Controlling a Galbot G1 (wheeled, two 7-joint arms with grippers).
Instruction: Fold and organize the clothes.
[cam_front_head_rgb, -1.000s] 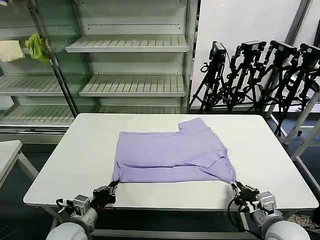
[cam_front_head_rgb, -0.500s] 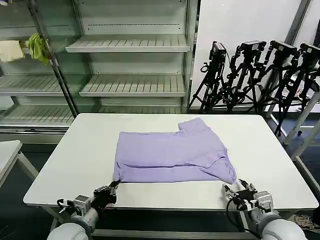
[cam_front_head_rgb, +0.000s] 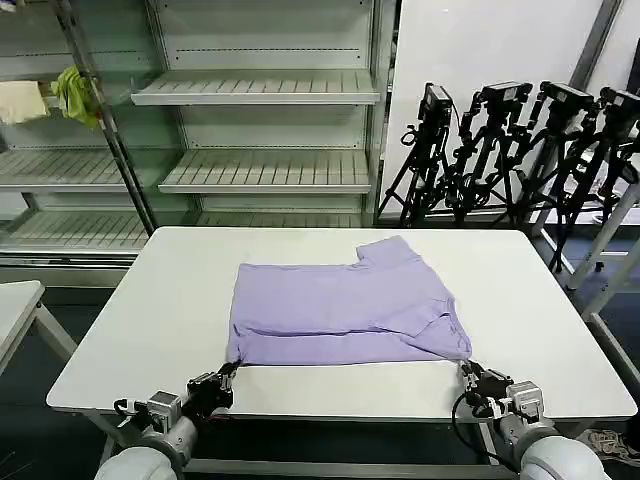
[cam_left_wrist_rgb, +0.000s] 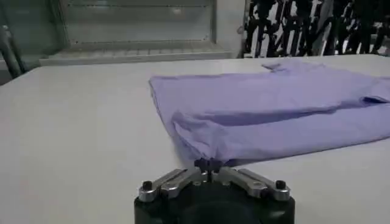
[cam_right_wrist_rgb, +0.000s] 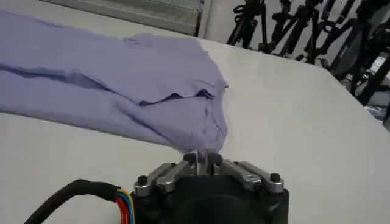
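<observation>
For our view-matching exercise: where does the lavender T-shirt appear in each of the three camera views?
Head view: lavender T-shirt lies mid-table, both near corners pinched.
Left wrist view: it spreads beyond the left gripper.
Right wrist view: it spreads beyond the right gripper.
Shared landmark: the white table.

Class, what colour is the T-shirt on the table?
Plain lavender T-shirt, no print; head view.

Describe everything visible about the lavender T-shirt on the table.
The lavender T-shirt is plain, thin, soft-looking fabric with no print. It lies mostly flat and partly folded on the white table, a sleeve sticking out at its far edge and a loose crease running across it. Its two near corners are pinched: the left gripper is shut on one, the right gripper on the other, both at the table's near edge.
</observation>
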